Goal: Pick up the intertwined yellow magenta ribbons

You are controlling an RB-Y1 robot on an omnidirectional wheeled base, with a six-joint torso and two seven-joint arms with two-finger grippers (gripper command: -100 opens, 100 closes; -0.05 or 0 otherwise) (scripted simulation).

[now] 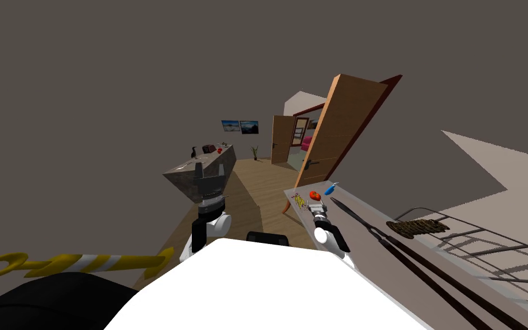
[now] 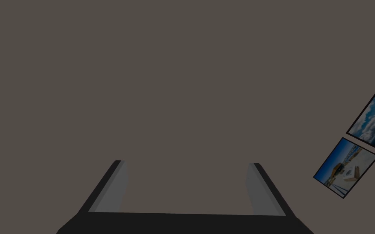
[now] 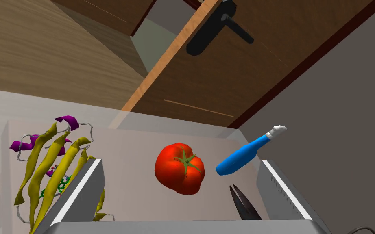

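My right end effector (image 3: 180, 162) is hovering released, blades spread wide, low over the pale surface (image 3: 134, 191). It is lining up on the wrong thing, since the red tomato (image 3: 180, 168) is sitting at 12 o'clock between the blades. The yellow and magenta ribbons (image 3: 48, 170) are lying to the left, outside the jaws, and one blade is crossing in front of their nearest strands. I am judging that clenching here would be grabbing the tomato, and that sliding sideways would be shoving or snagging the thin loops toward the surface's edge at 9 o'clock. Dark pointed blades (image 3: 243, 203) at 4 o'clock and a blue bottle (image 3: 243, 156) at 1 o'clock are crowding the other side. My left end effector (image 2: 188, 174) is idling released.
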